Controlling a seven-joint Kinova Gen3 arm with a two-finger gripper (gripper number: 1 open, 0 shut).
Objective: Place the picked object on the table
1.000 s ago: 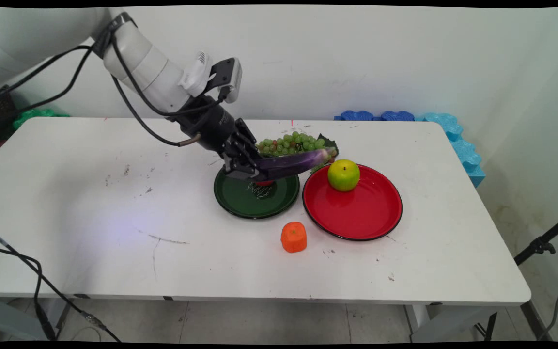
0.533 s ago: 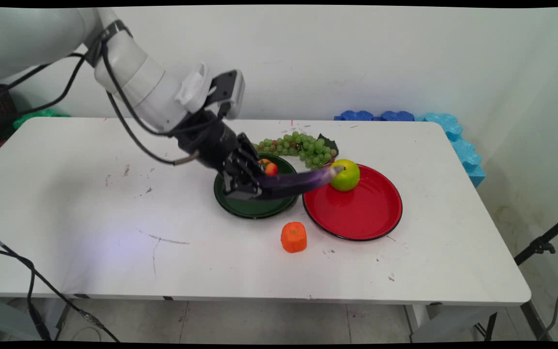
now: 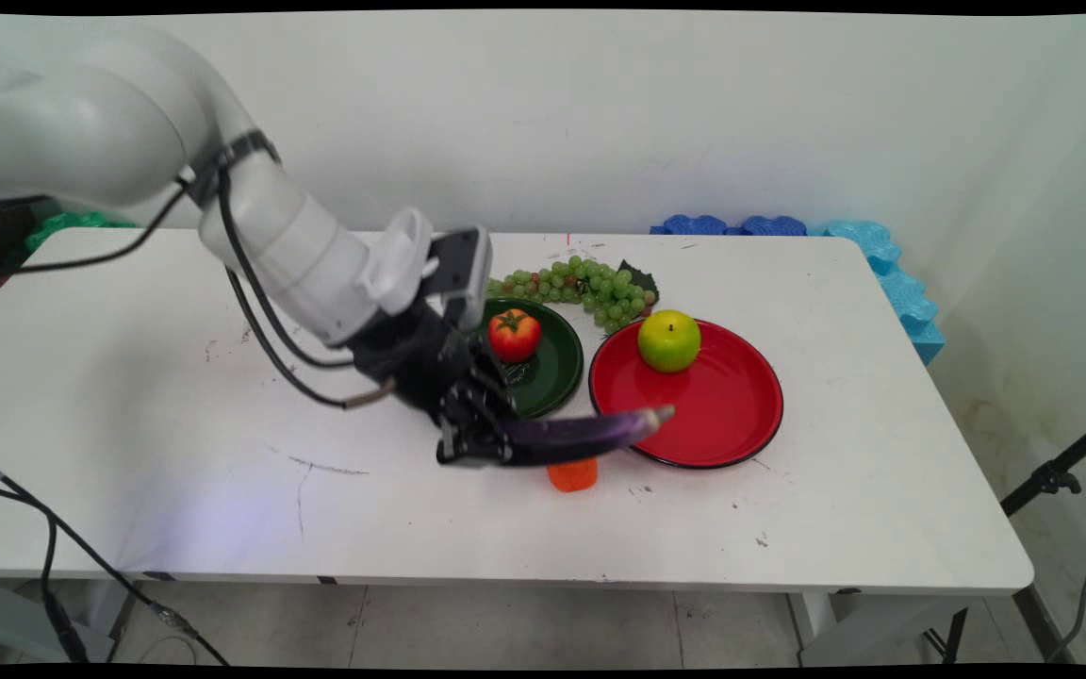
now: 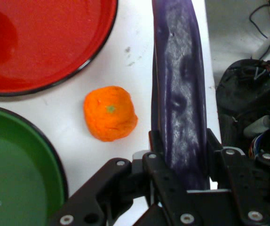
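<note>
Jaws clamp a purple eggplant (image 3: 590,436) at its thick end, holding it level above the worktop (image 3: 175,424), over the orange piece (image 4: 110,113) and just beside the red plate (image 3: 741,424); it rests on nothing.

i am working in a robot test lab, not a home: a scuffed white table (image 3: 175,396) against a bare white wall (image 3: 741,113), loose black cables (image 3: 53,556), a black stand leg (image 3: 1057,476), blue foam mats (image 3: 882,264), and plastic food props on plates (image 3: 722,415).
</note>
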